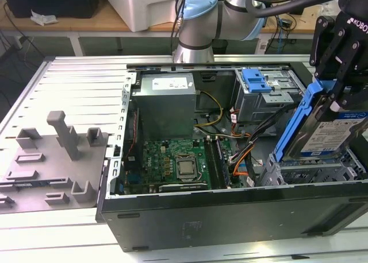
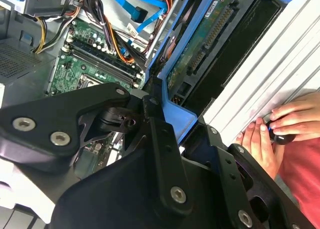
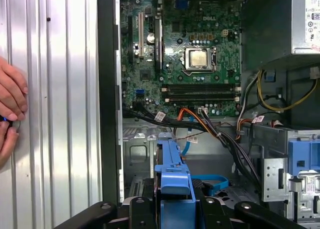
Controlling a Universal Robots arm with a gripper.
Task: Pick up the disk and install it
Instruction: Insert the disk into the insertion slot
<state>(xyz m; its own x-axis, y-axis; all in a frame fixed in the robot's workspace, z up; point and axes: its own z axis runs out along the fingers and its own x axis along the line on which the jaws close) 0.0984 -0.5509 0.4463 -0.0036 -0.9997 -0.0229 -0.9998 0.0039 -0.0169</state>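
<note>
The disk (image 1: 332, 131), a silver hard drive with a white-and-blue label in a blue carrier bracket (image 1: 299, 122), stands tilted on edge above the drive cage (image 1: 310, 174) at the exterior view's right. My black gripper (image 1: 336, 82) is shut on the disk's top edge. In the second wrist view the fingers (image 2: 160, 134) clamp the blue bracket (image 2: 177, 119), and the disk's green circuit board (image 2: 200, 44) faces the camera. The first wrist view looks down the bracket's edge (image 3: 172, 174) into the open computer case.
The open computer case (image 1: 230, 217) holds a motherboard (image 1: 172, 162), a power supply (image 1: 164, 99), orange and black cables (image 1: 241, 154) and an upper bay with a blue tab (image 1: 256, 79). A person's hands (image 2: 280, 124) rest on the ribbed table beside the case. A grey fixture (image 1: 54, 159) lies at the left.
</note>
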